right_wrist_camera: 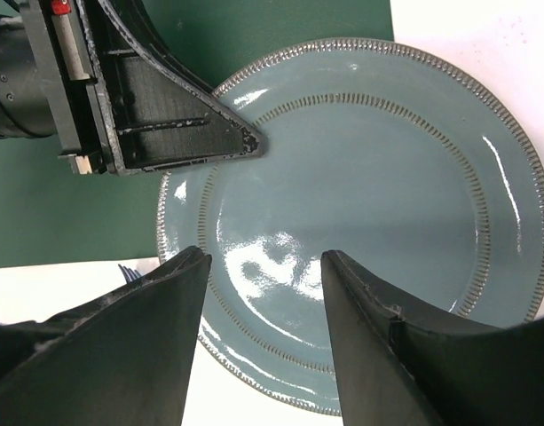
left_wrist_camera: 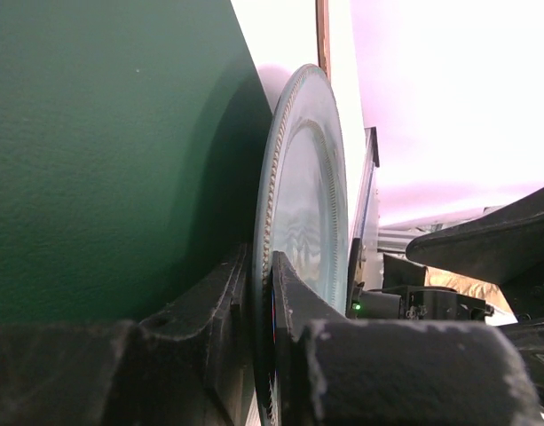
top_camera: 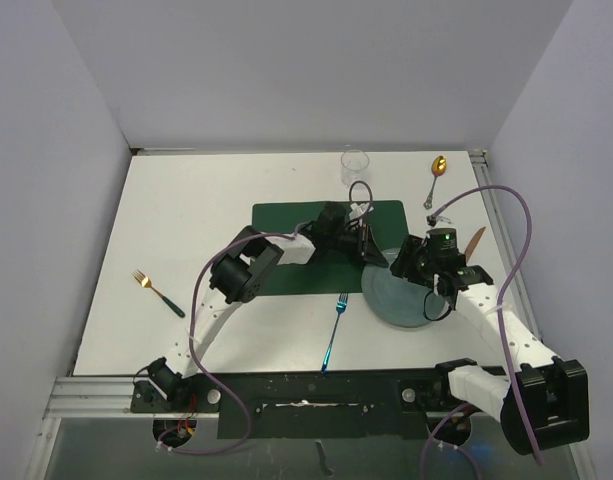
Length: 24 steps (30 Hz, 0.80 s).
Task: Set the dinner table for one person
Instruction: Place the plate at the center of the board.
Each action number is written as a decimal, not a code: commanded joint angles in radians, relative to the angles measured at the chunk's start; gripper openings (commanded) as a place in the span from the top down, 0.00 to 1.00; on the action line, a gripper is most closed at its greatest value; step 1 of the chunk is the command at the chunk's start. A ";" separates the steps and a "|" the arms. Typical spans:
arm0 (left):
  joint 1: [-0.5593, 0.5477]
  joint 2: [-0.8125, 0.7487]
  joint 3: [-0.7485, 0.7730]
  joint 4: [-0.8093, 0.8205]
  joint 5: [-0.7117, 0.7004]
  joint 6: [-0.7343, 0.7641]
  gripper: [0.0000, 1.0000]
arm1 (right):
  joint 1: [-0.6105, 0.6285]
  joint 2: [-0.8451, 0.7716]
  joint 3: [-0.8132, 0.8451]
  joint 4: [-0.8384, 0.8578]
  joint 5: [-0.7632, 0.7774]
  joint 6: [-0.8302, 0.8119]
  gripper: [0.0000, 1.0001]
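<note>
Dinner table (top_camera: 196, 200) carries the green placemat (top_camera: 286, 225) near its middle, and we judge the plate-placing step to be in hand. Our left gripper (left_wrist_camera: 258, 271) is clamped on the rim of the blue plate (right_wrist_camera: 369, 177), which sits at the placemat's 4 o'clock corner, partly off it. Our right gripper (right_wrist_camera: 264, 256) hovers over the plate, jaws partly open, holding nothing. Next we would slide the plate toward 10 o'clock until it is centred. The plate is bare, and the glass (top_camera: 355, 167) at the mat's 12 o'clock looks empty.

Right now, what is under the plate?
The plate partly overlaps the green placemat; the rest is over the white table. One left gripper finger is beneath its rim. Anything under its middle is hidden.
</note>
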 commanded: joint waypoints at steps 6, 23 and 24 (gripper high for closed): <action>-0.004 -0.081 0.012 0.063 0.019 -0.024 1.00 | -0.014 -0.010 0.002 -0.055 0.160 -0.006 0.57; 0.011 -0.070 -0.063 0.162 0.055 -0.066 1.00 | -0.439 -0.466 -0.378 0.184 -0.359 0.164 0.59; 0.012 -0.069 -0.065 0.171 0.057 -0.071 1.00 | -0.443 -0.481 -0.387 0.184 -0.366 0.182 0.59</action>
